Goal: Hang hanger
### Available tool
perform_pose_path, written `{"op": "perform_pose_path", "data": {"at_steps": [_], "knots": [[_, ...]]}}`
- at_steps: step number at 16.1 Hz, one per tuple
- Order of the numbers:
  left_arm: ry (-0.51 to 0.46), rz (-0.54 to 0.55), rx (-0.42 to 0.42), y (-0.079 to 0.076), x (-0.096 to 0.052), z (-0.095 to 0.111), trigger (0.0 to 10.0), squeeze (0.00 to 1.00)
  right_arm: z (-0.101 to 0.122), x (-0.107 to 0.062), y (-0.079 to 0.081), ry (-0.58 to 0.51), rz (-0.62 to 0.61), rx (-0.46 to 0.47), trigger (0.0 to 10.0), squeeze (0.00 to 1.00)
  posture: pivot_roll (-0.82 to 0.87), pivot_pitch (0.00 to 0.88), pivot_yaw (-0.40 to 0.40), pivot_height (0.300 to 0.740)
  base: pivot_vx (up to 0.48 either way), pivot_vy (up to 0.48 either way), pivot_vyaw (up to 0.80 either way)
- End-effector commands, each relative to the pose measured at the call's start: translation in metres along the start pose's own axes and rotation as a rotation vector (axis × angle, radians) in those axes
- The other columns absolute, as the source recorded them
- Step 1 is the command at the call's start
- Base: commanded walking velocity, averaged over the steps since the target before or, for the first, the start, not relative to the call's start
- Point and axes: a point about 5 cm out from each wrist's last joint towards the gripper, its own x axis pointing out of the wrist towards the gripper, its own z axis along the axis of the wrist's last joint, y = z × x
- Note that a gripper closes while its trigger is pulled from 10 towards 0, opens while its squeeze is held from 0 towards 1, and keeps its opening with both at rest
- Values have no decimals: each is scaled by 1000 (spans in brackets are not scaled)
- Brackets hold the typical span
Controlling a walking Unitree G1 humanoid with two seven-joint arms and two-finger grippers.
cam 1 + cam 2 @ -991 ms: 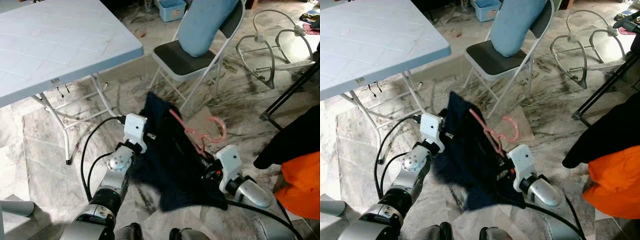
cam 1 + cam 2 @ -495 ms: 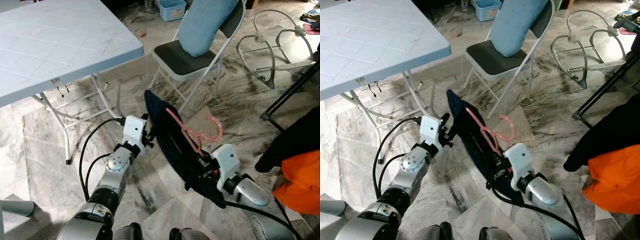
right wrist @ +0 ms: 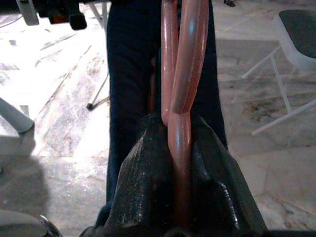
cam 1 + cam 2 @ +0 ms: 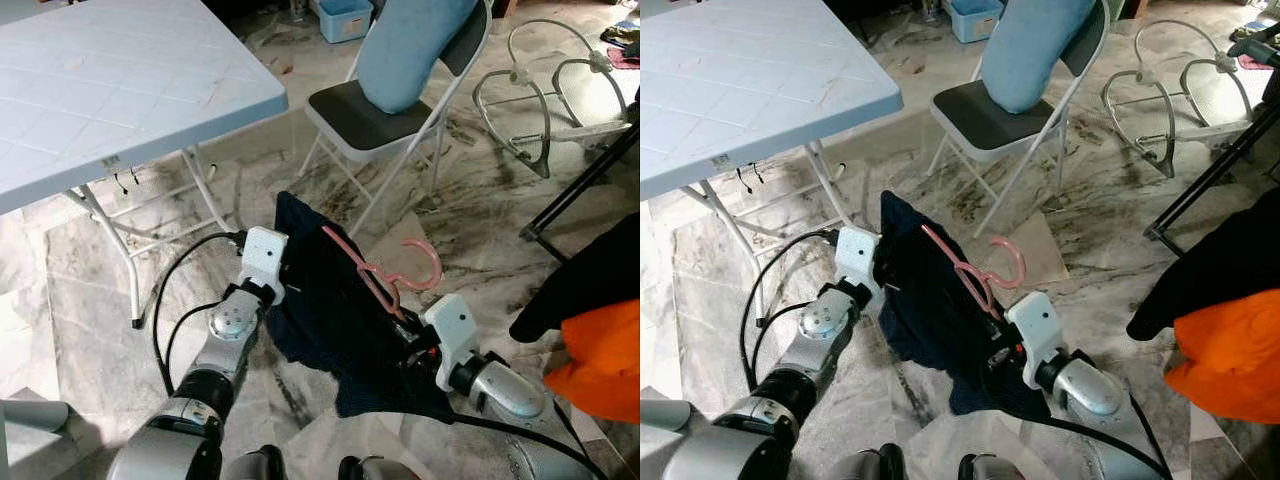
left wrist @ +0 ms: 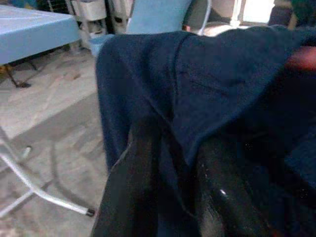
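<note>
Pink plastic hanger (image 4: 383, 272), hook end curling up and to the robot's right, shaft slanting down into the right gripper (image 3: 178, 148), pinched between its two fingers; dark navy garment (image 4: 330, 320) draped from it, bunched, hanging above marble floor.

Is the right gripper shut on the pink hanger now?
Yes, shut. In the right wrist view the right gripper's two black fingers press against both sides of the pink hanger, in front of the dark garment.

Table (image 4: 120, 90) left; chair (image 4: 375, 120) behind garment (image 4: 330, 320); possibly stand (image 4: 585, 180) right.
</note>
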Motion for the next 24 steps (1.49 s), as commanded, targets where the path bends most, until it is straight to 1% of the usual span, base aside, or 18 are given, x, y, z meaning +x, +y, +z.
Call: {"op": "perform_pose_path", "data": {"at_steps": [1,3,4,6,8,10,11,12,13,14,15,17,18,19,20,22,23,24], "knots": [[14,55,12,11,0,1,0,0,5,-4,-1,-21,2,-9,10000,0,-168,166,46,740,0,0,0],[23,84,34,16,0,0,0,0,-1,-9,-3,14,4,-27,10000,0,-174,168,50,740,0,0,0],[23,84,34,16,0,0,0,0,-1,-9,-3,14,4,-27,10000,0,-174,168,50,740,0,0,0],[24,152,57,26,-1,1,0,0,-8,-14,-5,59,8,-58,10000,0,-176,170,47,740,0,0,0],[8,216,80,35,-1,6,0,0,-17,-19,-11,122,1,-111,10000,0,-177,176,44,740,0,0,0],[-4,254,87,41,-2,8,0,0,-20,-22,-15,151,-9,-103,10000,0,-179,178,43,740,0,0,0],[-1,267,92,42,-3,7,0,0,-23,-24,-14,174,1,-105,10000,0,-178,178,43,740,0,0,0],[4,277,83,44,-3,6,0,0,-31,-30,-15,223,14,-145,10000,0,-176,181,42,740,0,0,0],[9,291,75,46,-4,6,0,0,-34,-34,-15,246,30,-154,10000,0,-177,180,42,740,0,0,0],[12,299,75,47,-4,6,0,0,-38,-40,-17,278,38,-177,10000,0,-181,181,42,740,0,0,0],[11,299,82,48,-4,7,0,0,-45,-48,-23,341,29,-222,10000,0,-182,181,41,740,0,0,0],[13,297,82,48,-3,7,0,0,-49,-52,-28,368,18,-251,10000,0,-185,182,40,740,0,0,0],[20,296,75,47,-3,6,0,0,-50,-55,-31,376,11,-250,10000,0,-188,181,41,740,0,0,0],[29,294,60,47,-3,5,0,0,-53,-59,-34,399,5,-273,10000,0,-189,182,41,740,0,0,0],[52,282,41,46,-3,2,0,0,-53,-62,-35,399,14,-290,10000,0,-189,181,41,740,0,0,0],[105,293,-6,48,-6,-6,0,0,-46,-67,-35,349,40,-284,10000,0,-191,179,44,740,0,0,0],[120,295,-16,49,-6,-8,0,0,-42,-69,-36,332,43,-275,10000,0,-192,178,44,740,0,0,0],[158,308,-57,54,-10,-14,0,0,-25,-79,-44,261,41,-226,10000,0,-194,179,45,740,0,0,0]]}}
